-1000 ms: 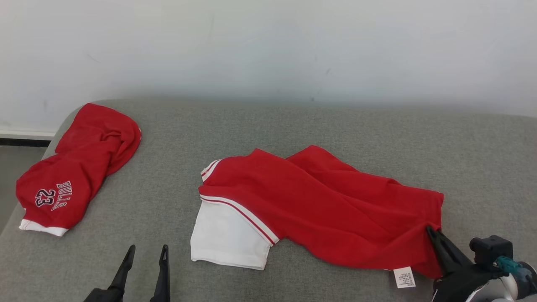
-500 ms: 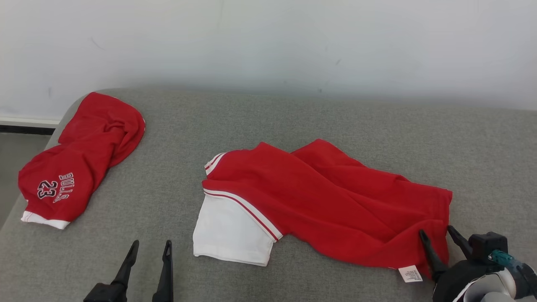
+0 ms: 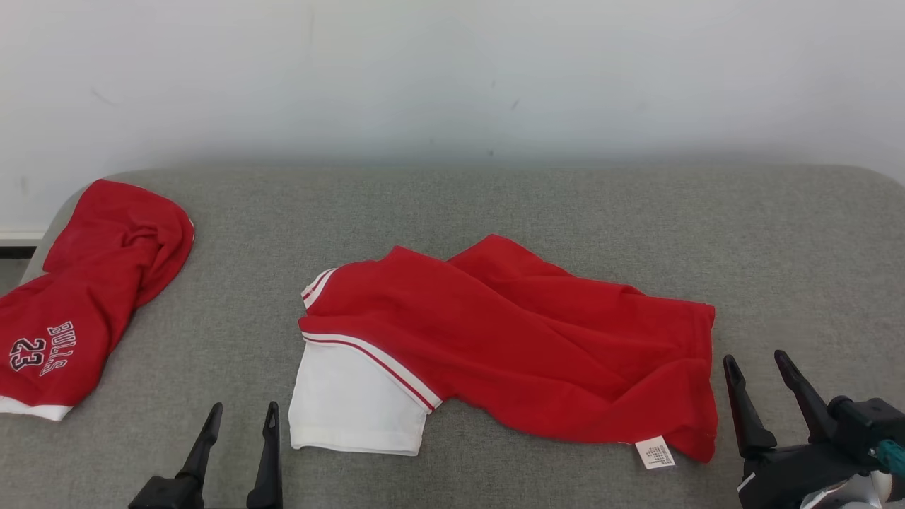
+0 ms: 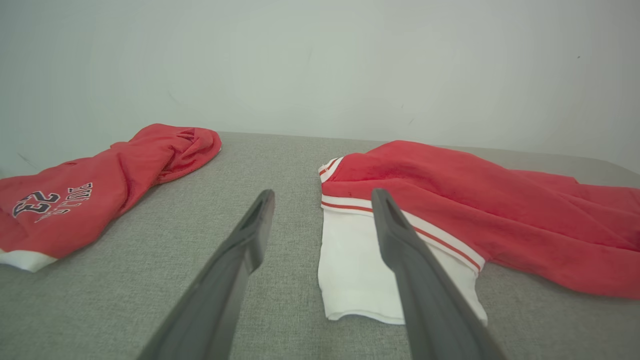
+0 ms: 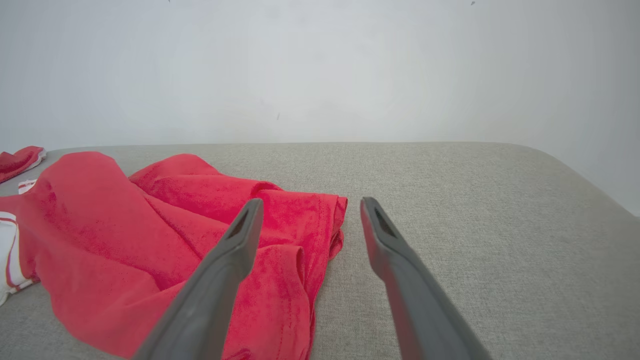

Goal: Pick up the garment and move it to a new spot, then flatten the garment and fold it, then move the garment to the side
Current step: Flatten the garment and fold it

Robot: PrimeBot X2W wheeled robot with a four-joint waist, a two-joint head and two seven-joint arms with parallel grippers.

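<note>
Garment: the red garment [image 3: 509, 339] lies rumpled in the middle of the grey tabletop [image 3: 565, 205]. It has a white panel [image 3: 353, 403] at its near left end and a care label [image 3: 654, 452] sticking out at its near right corner.
Lie of the cloth: two red lobes overlap on a diagonal, and the right hem is doubled into soft ridges. It is neither flat nor folded.
Left tool: the left tool [image 3: 244, 406] has its jaws apart and holds nothing. It sits low at the near left, just beside the white panel.
Right tool: the right tool [image 3: 754, 357] has its jaws spread wide and is empty. It sits just right of the garment's right edge. In its wrist view one finger overlaps the red hem, but it does not touch it.
Other cloth: a second red jersey [image 3: 78, 297] printed BULLS 23 lies at the far left, well apart. Leave it alone.
Handling: expect a light, limp knit that sags and drapes once you lift it. It is not fragile. The textured tabletop will probably drag on it, so sliding it is likely to bunch it.
Where to hold: pinch the right hem with the right tool and the near left corner of the white panel with the left tool. Watch for doubled layers at the hem, and avoid the care label.
Stage: flattening looks like your next job.
</note>
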